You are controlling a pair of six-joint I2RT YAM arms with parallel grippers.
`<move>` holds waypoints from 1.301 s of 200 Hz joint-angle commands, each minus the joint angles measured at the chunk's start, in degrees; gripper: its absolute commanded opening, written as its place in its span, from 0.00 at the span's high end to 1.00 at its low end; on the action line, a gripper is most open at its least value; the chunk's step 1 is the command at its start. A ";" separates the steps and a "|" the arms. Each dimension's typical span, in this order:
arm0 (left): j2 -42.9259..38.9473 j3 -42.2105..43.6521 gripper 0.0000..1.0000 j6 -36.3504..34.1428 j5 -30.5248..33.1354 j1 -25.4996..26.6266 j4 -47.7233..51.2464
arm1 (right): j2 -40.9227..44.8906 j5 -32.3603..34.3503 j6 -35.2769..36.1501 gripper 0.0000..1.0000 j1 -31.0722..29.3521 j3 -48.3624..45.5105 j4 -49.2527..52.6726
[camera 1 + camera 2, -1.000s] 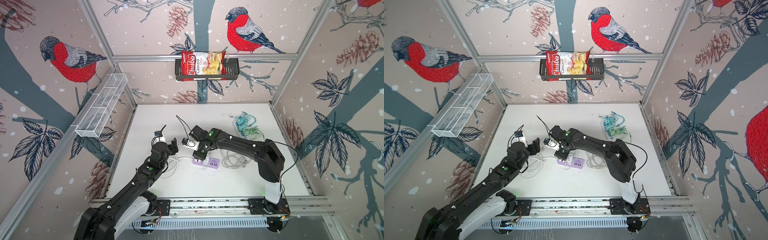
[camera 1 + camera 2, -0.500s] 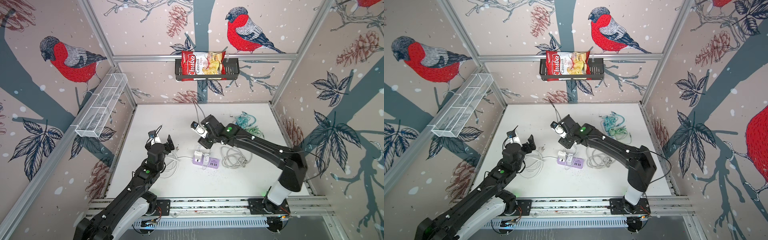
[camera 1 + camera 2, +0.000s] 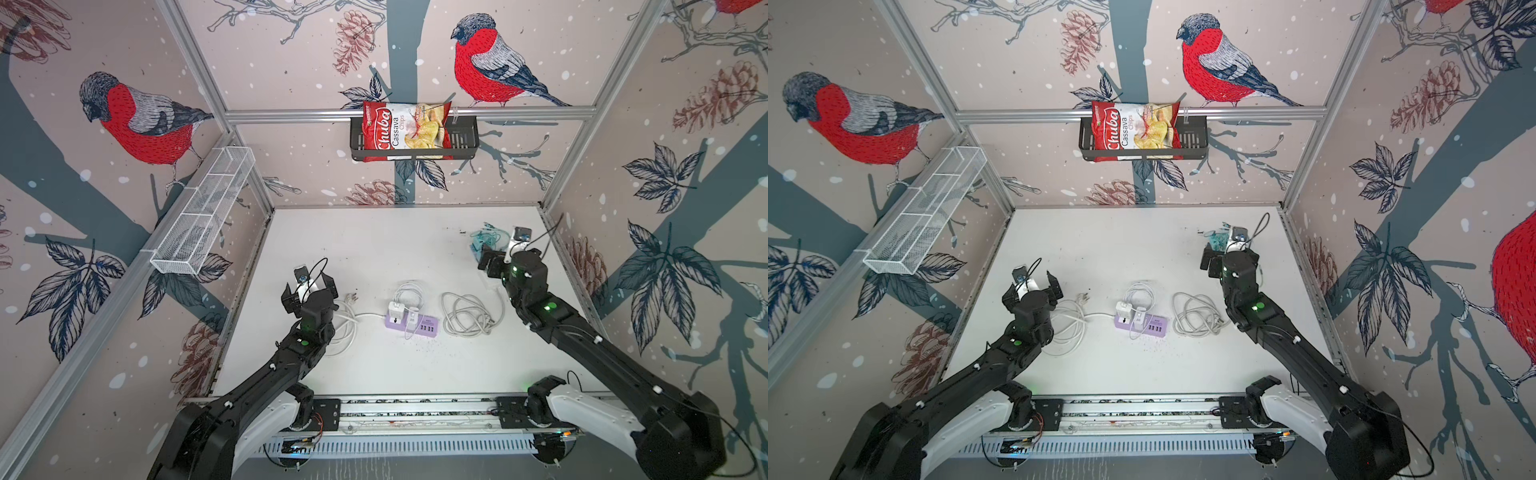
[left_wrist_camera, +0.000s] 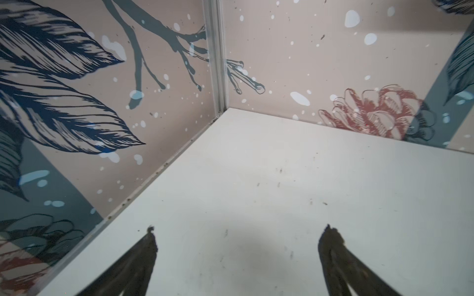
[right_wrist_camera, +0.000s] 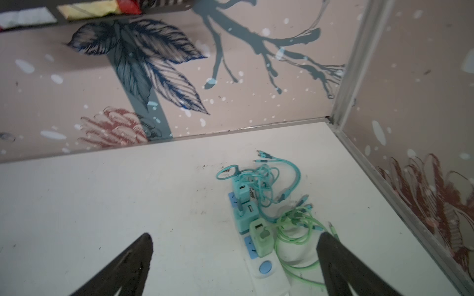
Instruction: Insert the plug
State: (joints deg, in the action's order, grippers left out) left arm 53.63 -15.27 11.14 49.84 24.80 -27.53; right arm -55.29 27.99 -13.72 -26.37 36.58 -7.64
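Observation:
A purple power strip (image 3: 424,326) (image 3: 1156,325) lies mid-table. Two white plugs (image 3: 395,311) (image 3: 1123,309) stand in its sockets, and a thin white lead loops behind them. The strip's own white cord (image 3: 347,328) coils to its left and ends in a loose pronged plug (image 3: 353,298). My left gripper (image 3: 308,287) (image 3: 1032,289) hovers left of the cord. It is open and holds nothing, and in the left wrist view it (image 4: 238,230) frames bare table. My right gripper (image 3: 492,258) (image 3: 1210,261) is at the back right, open and holding nothing (image 5: 234,237).
A coil of white cable (image 3: 465,313) lies right of the purple strip. A white strip with teal and green chargers and cables (image 5: 256,230) (image 3: 488,241) sits under my right gripper. A chips bag (image 3: 405,131) hangs in a black basket. A wire basket (image 3: 203,216) is on the left wall.
My right gripper left the plugs on the purple strip, opened, and swung to the back right corner. My left gripper opened wider and drew back left, away from the strip.

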 commanded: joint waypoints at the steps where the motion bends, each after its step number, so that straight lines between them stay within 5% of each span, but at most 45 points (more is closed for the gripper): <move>1: 0.43 1.68 0.03 -3.17 5.16 -0.19 -9.72 | 3.88 7.96 -5.46 0.01 2.31 -3.94 -6.47; 33: -0.19 6.51 0.03 -5.60 4.22 -0.28 -18.20 | 7.79 17.31 -17.99 0.01 5.59 -9.03 -3.41; 84: -0.27 12.27 0.03 -6.58 0.18 -1.66 -26.20 | 9.20 20.80 -16.02 0.01 6.64 -19.12 -13.48; 132: 8.22 14.38 0.03 -11.93 -8.46 -8.18 -40.97 | -2.78 35.21 -13.09 0.00 6.85 -17.90 -15.96; 172: 22.04 12.64 0.03 -15.62 -10.63 -9.72 -55.76 | -5.88 28.70 -3.47 0.01 7.24 -22.56 -30.32; 222: 30.24 11.51 0.04 -15.88 -19.32 -12.57 -62.75 | -4.15 3.56 7.45 0.00 13.18 -33.36 -52.42; 260: 36.29 11.91 0.04 -16.30 -20.50 -12.99 -69.26 | -13.00 2.86 10.16 0.00 14.90 -34.79 -65.90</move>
State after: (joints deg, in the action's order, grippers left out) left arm 89.47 -3.92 -4.93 31.70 12.36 -88.36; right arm -63.22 33.61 -6.39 -12.91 2.28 -59.07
